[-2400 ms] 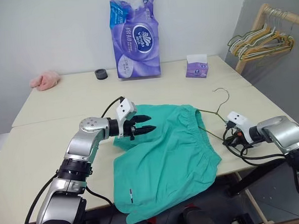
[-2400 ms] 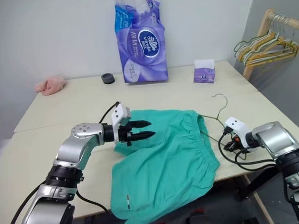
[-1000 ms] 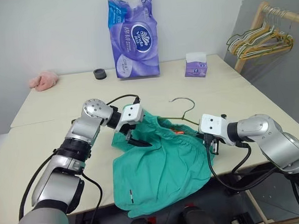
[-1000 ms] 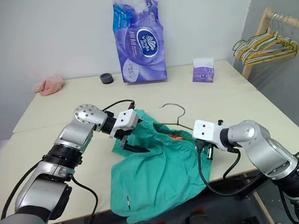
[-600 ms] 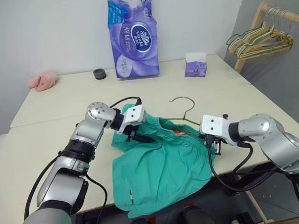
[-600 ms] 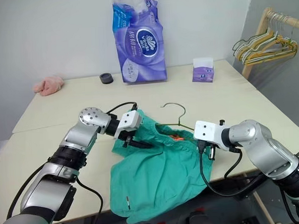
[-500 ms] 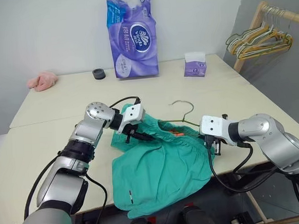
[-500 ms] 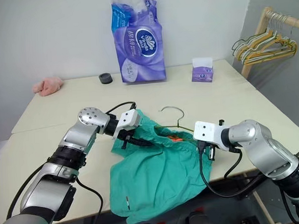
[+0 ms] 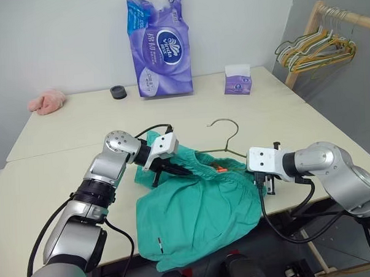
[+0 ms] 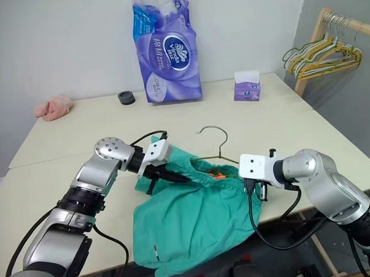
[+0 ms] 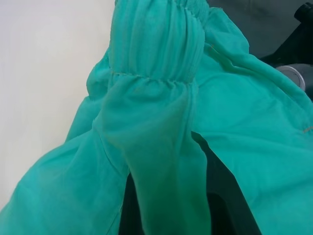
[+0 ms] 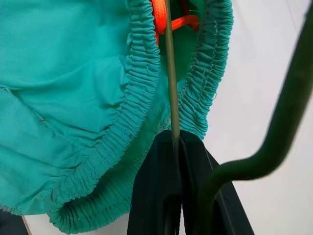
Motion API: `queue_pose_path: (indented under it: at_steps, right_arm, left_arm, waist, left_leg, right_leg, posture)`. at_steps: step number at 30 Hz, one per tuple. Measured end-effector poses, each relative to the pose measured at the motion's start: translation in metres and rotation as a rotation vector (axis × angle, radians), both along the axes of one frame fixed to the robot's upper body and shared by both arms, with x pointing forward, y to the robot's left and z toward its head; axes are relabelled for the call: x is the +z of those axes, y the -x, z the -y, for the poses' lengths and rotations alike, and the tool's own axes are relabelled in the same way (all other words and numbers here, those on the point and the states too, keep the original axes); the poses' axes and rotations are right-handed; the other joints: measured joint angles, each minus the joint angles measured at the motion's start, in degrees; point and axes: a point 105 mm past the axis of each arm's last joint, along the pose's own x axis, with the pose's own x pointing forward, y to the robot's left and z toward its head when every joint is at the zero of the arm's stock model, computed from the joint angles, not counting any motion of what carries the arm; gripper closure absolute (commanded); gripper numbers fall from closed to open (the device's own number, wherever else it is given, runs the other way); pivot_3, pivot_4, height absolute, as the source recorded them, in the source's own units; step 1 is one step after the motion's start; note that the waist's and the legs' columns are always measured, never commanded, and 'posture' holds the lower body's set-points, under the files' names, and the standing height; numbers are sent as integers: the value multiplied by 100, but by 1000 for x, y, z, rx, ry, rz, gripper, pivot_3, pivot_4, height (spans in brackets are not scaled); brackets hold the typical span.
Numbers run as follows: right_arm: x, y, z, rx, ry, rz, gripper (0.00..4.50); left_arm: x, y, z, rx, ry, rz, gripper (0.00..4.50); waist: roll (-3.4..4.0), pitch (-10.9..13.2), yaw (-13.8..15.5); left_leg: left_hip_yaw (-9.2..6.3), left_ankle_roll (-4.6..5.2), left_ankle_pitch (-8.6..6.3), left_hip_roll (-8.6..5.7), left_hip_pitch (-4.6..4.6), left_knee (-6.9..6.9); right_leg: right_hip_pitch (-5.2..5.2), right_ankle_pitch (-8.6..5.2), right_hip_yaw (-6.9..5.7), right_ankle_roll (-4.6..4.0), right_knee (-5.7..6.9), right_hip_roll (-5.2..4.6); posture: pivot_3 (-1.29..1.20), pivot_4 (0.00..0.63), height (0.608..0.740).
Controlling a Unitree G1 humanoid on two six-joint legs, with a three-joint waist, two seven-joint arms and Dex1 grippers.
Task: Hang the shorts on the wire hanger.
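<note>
1. I see the shorts [image 9: 197, 202] lying crumpled near the front edge of the worktop [image 9: 62, 128], one leg hanging over that edge.
2. My left claw [image 9: 185, 171] is pinching a fold of the waistband at the shorts' left end; the wrist view shows gathered fabric pressed between the fingers [image 11: 222, 205].
3. My right claw [image 12: 178, 147] is pressed together on the wire hanger [image 9: 225, 150], the thin wire clamped between its fingertips.
4. The hanger runs into the open waistband beside the orange drawstring [image 12: 168, 19]; its hook [image 9: 224, 126] is up in the air behind the shorts.
</note>
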Motion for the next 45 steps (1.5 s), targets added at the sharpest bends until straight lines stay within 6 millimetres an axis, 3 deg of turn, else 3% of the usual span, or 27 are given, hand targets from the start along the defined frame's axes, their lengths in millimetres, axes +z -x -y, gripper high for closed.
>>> queue_pose_path:
  at_steps: [5,8,13,19,22,25,28,32,34,41,45]
  right_arm:
    - [-6,6,4,47,34,-11,4500]
    - [-7,10,8,63,48,-12,3711]
    - [-4,22,25,63,64,-20,2029]
    - [4,30,70,-113,48,-8,5]
    - [5,30,99,-277,-19,39,0]
    - [7,39,112,-420,-183,37,0]
    - [-8,64,96,-501,-403,-81,0]
    - [-22,79,68,-559,-549,-154,0]
    - [-41,87,51,-603,-603,-235,0]
    - [-55,81,34,-713,-685,-283,0]
    - [-63,77,28,-753,-715,-340,0]
  left_arm:
    - [-5,4,2,-7,0,-20,4480]
    - [-5,4,3,-15,-1,-12,4480]
    - [-8,7,14,-61,8,-3,4495]
    - [-13,3,11,-37,-5,-17,4498]
    - [-13,2,10,-32,-7,-4,4499]
    - [-14,0,10,-24,-8,7,4499]
    - [-15,-3,8,-6,-8,7,4499]
    - [-15,-6,7,2,-9,16,4500]
    - [-14,-7,7,1,-9,23,4500]
    - [-15,-9,4,9,-12,21,4500]
    - [-14,-10,5,10,-12,24,4500]
  waist:
    - [0,-1,-3]
    - [2,-3,8]
    - [1,-5,-9]
    - [3,-8,-11]
    - [-1,-9,9]
    - [-3,-14,7]
    - [2,-18,3]
    - [-1,-24,-19]
    - [-74,-57,-25]
    - [-220,-87,-108]
    - [-254,-106,-154]
  left_leg:
    - [1,0,0,0,0,0]
    - [0,0,0,0,0,1]
    - [2,0,0,-1,-2,3]
    - [5,1,-1,-1,-2,3]
    - [7,2,-1,-1,-1,3]
    - [6,2,-1,1,3,3]
    - [6,2,-1,2,5,2]
    - [7,2,-1,4,14,-2]
    - [-11,0,-2,19,8,-6]
    - [-22,-12,-12,22,-14,-7]
    - [-29,-14,-20,26,-30,-14]
  right_leg:
    - [0,0,1,0,0,0]
    - [0,0,0,0,-1,0]
    - [1,0,0,1,-1,-2]
    - [4,-1,1,2,-2,-1]
    - [8,-1,4,3,-1,-1]
    - [8,-2,6,4,4,4]
    - [9,-4,11,7,11,7]
    - [11,-11,15,17,12,9]
    - [10,-15,-3,11,5,21]
    - [2,-13,-7,7,-32,17]
    - [-2,-10,-15,5,-66,19]
  posture:
    - [-245,0,740]
    - [-254,0,740]
    - [-273,7,740]
    - [-275,14,740]
    - [-281,9,740]
    - [-277,20,740]
    - [-285,29,740]
    - [-289,37,740]
    - [-289,40,740]
    - [-279,44,740]
    - [-264,41,740]
